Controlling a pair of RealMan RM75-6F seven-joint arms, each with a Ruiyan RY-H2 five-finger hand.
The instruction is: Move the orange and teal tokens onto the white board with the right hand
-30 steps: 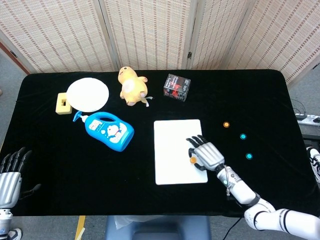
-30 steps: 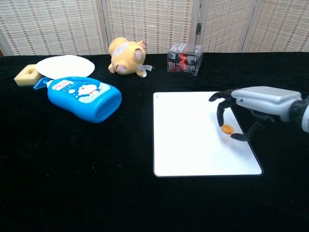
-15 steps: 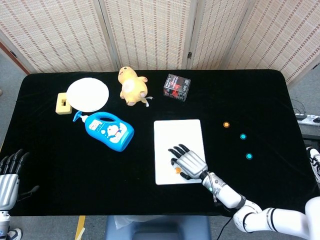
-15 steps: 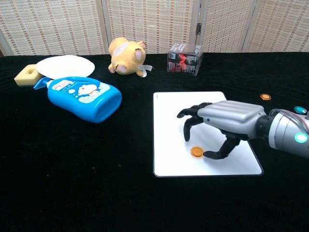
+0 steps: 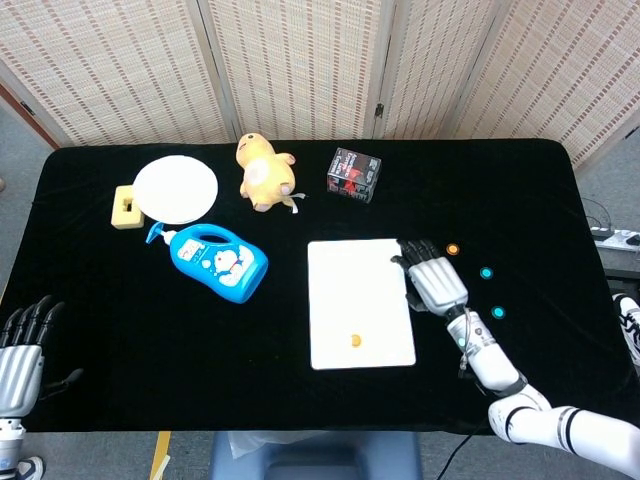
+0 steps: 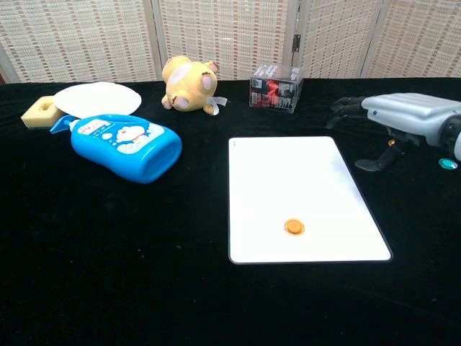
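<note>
The white board (image 5: 350,280) (image 6: 288,173) lies flat at the table's middle right. One orange token (image 5: 354,341) (image 6: 293,227) rests on it near its front edge. My right hand (image 5: 432,280) (image 6: 400,115) hovers just past the board's right edge with fingers spread and nothing in it. To its right on the black cloth lie a second orange token (image 5: 452,249) and two teal tokens (image 5: 486,272) (image 5: 498,313). In the chest view one teal token (image 6: 449,163) shows at the right edge. My left hand (image 5: 20,340) hangs open at the table's front left corner.
A blue bottle (image 5: 215,262) lies on its side left of the board. Behind it are a white plate (image 5: 176,188), a yellow sponge (image 5: 125,208), a yellow plush toy (image 5: 264,172) and a dark box (image 5: 354,174).
My right hand carried the orange token to the board's front part, let it go there, then drew back to the right past the board's edge. The left hand stayed put.
</note>
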